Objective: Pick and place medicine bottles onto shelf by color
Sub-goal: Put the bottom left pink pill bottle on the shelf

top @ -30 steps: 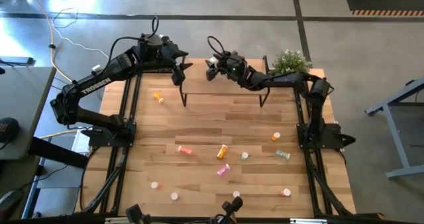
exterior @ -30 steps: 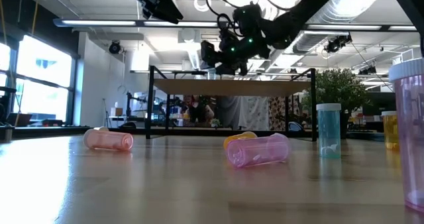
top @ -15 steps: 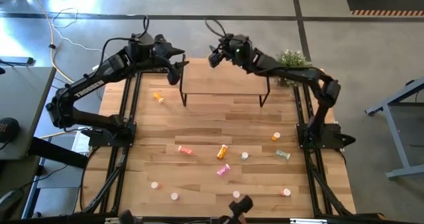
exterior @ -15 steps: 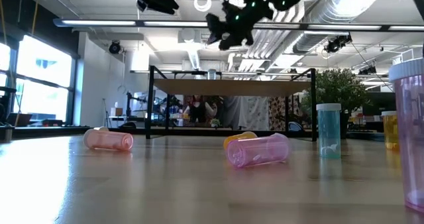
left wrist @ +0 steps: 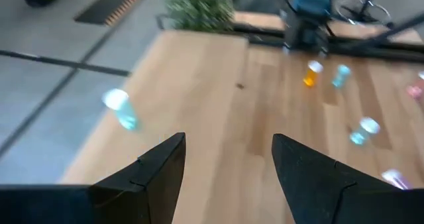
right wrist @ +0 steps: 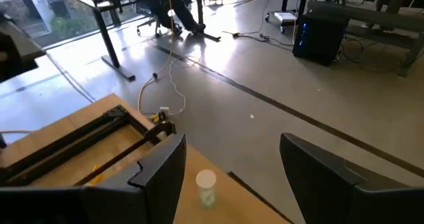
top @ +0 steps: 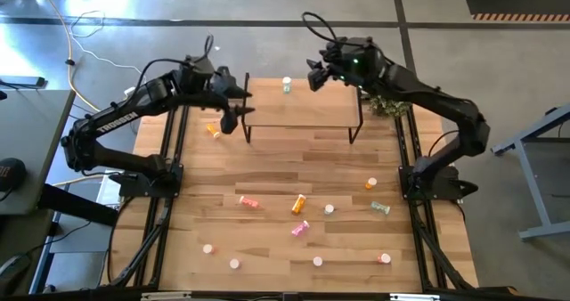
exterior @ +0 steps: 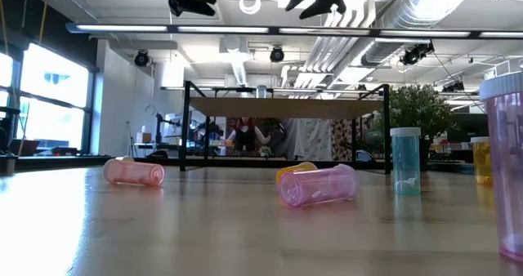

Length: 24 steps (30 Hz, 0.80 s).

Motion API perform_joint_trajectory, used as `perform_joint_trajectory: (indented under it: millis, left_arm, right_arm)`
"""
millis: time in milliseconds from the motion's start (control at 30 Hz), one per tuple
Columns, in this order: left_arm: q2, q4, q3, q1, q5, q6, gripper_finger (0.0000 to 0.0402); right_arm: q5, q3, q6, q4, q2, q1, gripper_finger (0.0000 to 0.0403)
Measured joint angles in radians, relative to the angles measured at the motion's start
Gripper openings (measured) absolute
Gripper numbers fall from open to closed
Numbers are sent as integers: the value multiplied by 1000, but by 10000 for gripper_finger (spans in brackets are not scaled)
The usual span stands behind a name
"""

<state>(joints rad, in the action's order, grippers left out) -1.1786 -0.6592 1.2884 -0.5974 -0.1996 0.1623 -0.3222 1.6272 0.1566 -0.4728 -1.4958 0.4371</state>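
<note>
Spanning the high view, the bench (top: 267, 176) carried the shelf (top: 303, 114) at its far edge. Both end effectors hung spread and empty: left (top: 233, 116) beside the shelf's left end, right (top: 318, 76) above its far side. One bottle (top: 287, 85) stood upright on the shelf; others (top: 299, 203) lay scattered across the near bench.

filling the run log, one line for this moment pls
green bottle upright on shelf | right gripper open above shelf | left gripper open at shelf's left end
</note>
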Motion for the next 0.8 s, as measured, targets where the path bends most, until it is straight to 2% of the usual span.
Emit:
perform_joint_trajectory:
  millis: [133,333,567,800]
  left_arm:
    - [0,-57,0,69,0,-43,214]
    - [0,-78,0,193,22,-212,214]
    - [-1,-110,0,345,178,-432,214]
    - [-1,-188,0,500,344,-763,214]
  right_arm:
    - [0,0,-7,-96,53,-21,236]
    - [39,0,-24,-222,133,-27,236]
    - [164,-1,-25,-354,225,-28,236]
    - [188,-1,14,-497,302,-28,236]
